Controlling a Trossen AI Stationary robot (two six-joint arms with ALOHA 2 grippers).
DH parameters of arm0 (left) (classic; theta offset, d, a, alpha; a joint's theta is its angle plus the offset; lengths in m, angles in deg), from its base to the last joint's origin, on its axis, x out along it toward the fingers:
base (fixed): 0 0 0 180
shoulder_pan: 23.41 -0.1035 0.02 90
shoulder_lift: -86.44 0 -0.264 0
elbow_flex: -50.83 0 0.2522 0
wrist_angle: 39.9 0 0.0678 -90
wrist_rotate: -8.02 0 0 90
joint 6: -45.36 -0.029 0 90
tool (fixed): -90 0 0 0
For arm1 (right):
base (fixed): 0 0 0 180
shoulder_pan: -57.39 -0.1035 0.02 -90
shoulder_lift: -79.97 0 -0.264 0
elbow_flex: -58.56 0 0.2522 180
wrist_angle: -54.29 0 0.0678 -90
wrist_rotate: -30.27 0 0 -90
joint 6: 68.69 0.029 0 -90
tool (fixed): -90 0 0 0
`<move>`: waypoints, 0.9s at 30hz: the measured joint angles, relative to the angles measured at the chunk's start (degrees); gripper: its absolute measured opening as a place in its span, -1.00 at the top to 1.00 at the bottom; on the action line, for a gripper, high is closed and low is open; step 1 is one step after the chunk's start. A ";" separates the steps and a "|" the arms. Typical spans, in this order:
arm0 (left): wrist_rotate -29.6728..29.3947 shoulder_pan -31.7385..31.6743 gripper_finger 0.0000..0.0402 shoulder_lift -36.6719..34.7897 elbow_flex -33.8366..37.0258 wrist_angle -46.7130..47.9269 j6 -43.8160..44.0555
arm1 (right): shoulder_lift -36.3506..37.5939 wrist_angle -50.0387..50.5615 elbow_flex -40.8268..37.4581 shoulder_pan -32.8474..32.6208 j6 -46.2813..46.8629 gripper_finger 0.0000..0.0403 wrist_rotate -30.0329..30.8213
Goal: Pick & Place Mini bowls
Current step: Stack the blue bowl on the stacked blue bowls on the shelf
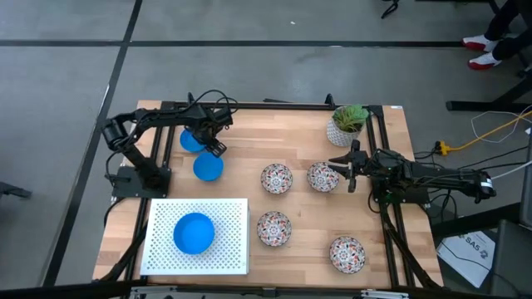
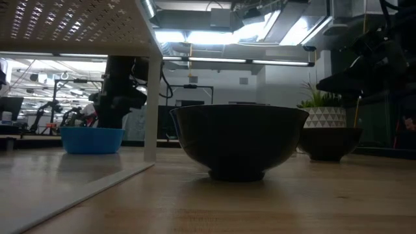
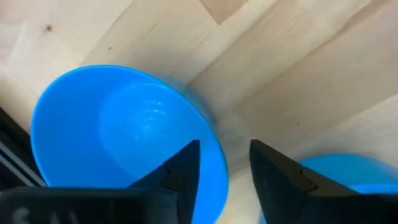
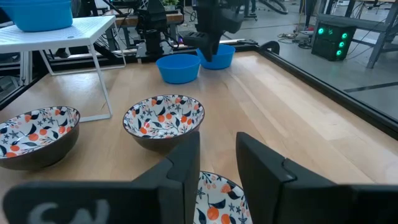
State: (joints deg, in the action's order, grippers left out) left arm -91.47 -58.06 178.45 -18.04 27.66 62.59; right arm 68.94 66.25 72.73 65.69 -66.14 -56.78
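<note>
My left pincer (image 1: 214,138) is closing over the rim of a blue bowl (image 1: 192,139) at the tabletop's (image 1: 299,212) ten o'clock; a shallow bite could tip it into its neighbour (image 1: 208,168). Right pincer (image 1: 347,176) waits half-parted by the floral bowls (image 1: 277,178).

Wooden table (image 1: 249,208), white perforated rack (image 1: 229,241), potted green plant (image 1: 347,123)

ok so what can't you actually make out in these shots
- Blue bowl under the left hand: in the high view the arm covers most of it, and contact with the rim is unclear.
- Nearest bowl: backlit in the low view, pattern unreadable.
- Racked blue bowl: hidden in the low view by the white rack.
- Floral bowl below the right hand: cut off in the right wrist view by fingers and edge.
</note>
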 joint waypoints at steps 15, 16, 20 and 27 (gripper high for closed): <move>-1.71 0.00 0.97 -0.16 0.00 -0.09 -3.78 | 0.00 0.00 0.00 0.00 0.00 0.49 0.01; -1.70 0.00 0.98 -0.16 0.00 -0.12 -4.22 | 0.00 0.00 0.00 0.00 0.00 0.49 0.01; -1.35 -0.02 0.98 -0.72 0.02 -0.77 -6.02 | 0.00 0.00 0.00 -0.01 0.00 0.49 -0.01; 1.23 0.00 0.99 -6.34 0.02 -3.92 -7.57 | 0.00 0.00 0.00 0.00 0.00 0.49 0.00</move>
State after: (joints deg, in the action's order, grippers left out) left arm -90.24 -58.06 172.12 -18.02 23.74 55.02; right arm 68.94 66.25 72.73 65.69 -66.14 -56.78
